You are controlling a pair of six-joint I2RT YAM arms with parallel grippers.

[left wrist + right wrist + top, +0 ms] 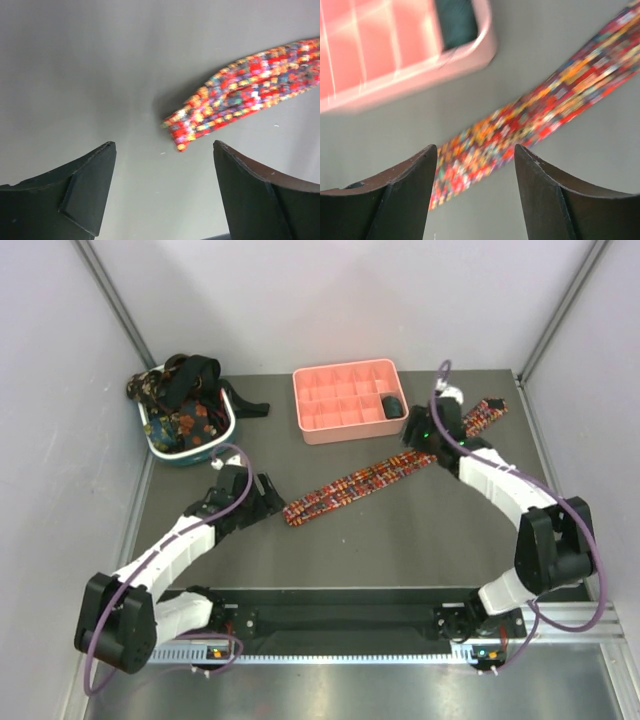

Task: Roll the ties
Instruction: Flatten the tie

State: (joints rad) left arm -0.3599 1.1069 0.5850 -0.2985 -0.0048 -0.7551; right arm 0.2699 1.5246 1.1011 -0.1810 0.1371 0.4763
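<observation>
Plaid necktie [380,477] lies flat and unrolled on the grey table [400,550], stretched on a diagonal from its narrow end near the left arm up to its wide end at the far right, just beside the pink tray [340,434]. The left gripper [164,147] hovers at the narrow end with its jaws apart and nothing between them; the tip of the cloth sits just ahead of the fingers, not touching either. The right gripper [475,149] hangs over the upper stretch, jaws likewise apart and empty, the band passing beneath them. A dark roll [393,407] sits in one tray compartment, and other ties [185,400] are heaped in the teal-and-white basket [176,453] at the far left. Rolling looks not yet begun. The likely hazards: jaws closing short of the tip would pinch only air or scrape the table; a grip on one corner would start a crooked coil; the smooth surface could let the cloth slide instead of curling; and a right gripper pressing down mid-length would stop the band feeding, or its arm could nudge the tray close by
</observation>
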